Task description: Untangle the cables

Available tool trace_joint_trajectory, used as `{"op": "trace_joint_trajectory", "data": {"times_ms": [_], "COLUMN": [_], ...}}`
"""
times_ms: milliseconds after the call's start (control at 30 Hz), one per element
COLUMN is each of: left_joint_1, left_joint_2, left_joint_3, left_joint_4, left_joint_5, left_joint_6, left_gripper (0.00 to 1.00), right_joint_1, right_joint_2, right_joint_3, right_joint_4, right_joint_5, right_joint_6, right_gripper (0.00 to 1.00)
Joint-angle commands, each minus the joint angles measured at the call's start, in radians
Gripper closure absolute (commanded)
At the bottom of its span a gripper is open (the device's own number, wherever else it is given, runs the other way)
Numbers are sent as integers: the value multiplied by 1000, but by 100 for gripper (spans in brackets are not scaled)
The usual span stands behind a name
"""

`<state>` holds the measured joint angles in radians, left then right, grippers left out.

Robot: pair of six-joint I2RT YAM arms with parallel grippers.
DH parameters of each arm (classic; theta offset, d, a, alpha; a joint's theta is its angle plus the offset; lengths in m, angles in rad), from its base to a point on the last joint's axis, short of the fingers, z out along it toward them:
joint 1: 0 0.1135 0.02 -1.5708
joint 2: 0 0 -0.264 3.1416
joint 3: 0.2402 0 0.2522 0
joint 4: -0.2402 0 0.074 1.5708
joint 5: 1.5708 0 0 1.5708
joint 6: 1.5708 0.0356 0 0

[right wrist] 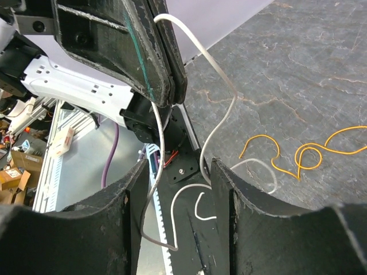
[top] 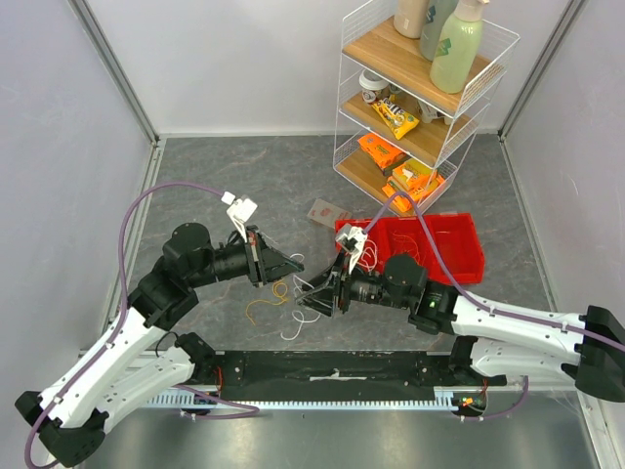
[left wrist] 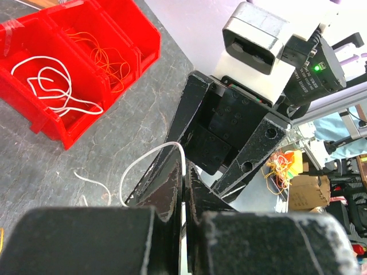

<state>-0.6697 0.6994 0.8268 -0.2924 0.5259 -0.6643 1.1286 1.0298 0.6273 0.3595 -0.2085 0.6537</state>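
Nearest me, loose turns of white cable lie on the grey table, just ahead of the rail that carries the arm bases. A yellow-orange cable lies flat in curls beside them, at about 10 o'clock from the white turns.

Above that spot the two grippers meet almost tip to tip. My right gripper stands partly open, with a clear gap between its fingers. A white strand hangs down through that gap, but I see no grip on it. My left gripper is fully closed and pinches the white cable. One end arcs out over its tip and another strand drops from below it. I think this is the same cable as the turns on the table, though the wrist views do not let me trace it all the way.

Farther out, between 2 and 3 o'clock from the grippers, is a red bin. One compartment holds a coiled white lead and the next holds thin orange wires. A small card lies flat at 10 o'clock from the bin. Farthest back, at 12 o'clock, a wire shelf rack carries bottles and snack packets.
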Motion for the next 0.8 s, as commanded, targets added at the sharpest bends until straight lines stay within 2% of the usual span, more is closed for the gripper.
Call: {"op": "trace_joint_trajectory", "data": {"times_ms": [0, 167, 267, 400, 467, 533, 600, 633, 667, 733, 767], "left_joint_1": [-4, -2, -4, -4, -4, -2, -2, -2, -4, -2, -2], "left_joint_2": [14, 14, 14, 17, 17, 18, 25, 25, 23, -1, -23], "left_joint_3": [48, 54, 55, 48, 43, 41, 46, 55, 64, 60, 51], "left_joint_4": [1, 2, 6, 24, 30, 32, 15, -8, -37, -69, -74], "left_joint_5": [-9, 0, 9, 45, 55, 59, 43, 10, -19, -85, -125], "left_joint_6": [-6, -9, -9, -15, -15, -11, 2, 8, 18, 35, 37], "left_gripper": [98, 98, 98, 98, 98, 98, 98, 95, 84, 49, 35], "right_joint_1": [3, 3, 3, 2, 2, 3, 2, 3, 2, 0, -4], "right_joint_2": [16, 29, 39, 52, 44, 35, 9, -11, -29, -77, -101], "right_joint_3": [37, 37, 48, 64, 57, 60, 64, 63, 61, 55, 54], "right_joint_4": [-8, 6, -7, -33, -21, -24, -77, -102, -138, -207, -233], "right_joint_5": [11, 26, 29, 43, 49, 60, 119, 156, 202, 349, 416], "right_joint_6": [-28, -34, -40, -54, -46, -45, -48, -54, -60, -68, -72], "right_gripper": [46, 47, 57, 62, 72, 96, 100, 100, 100, 100, 100]}}
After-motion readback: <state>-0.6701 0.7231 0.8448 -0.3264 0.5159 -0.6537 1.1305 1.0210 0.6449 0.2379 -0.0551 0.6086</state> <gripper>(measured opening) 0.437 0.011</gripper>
